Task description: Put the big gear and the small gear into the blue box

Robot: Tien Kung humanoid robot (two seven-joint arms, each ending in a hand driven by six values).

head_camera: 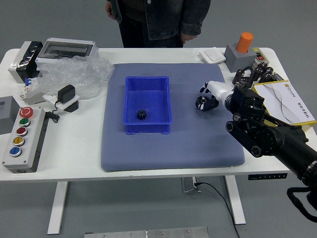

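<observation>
Lying partly hidden, the big gear (pixel 200 102) is on the blue mat (pixel 183 144), right of the blue box (pixel 170 106), between the table's (pixel 74 166) far and near edges. The right hand (pixel 221 92) reaches over it from the right; whether it pinches the gear, I cannot tell. The small gear (pixel 141 115) sits inside the box. Beyond the far edge stands a person (pixel 193 15), hands lowered.
</observation>
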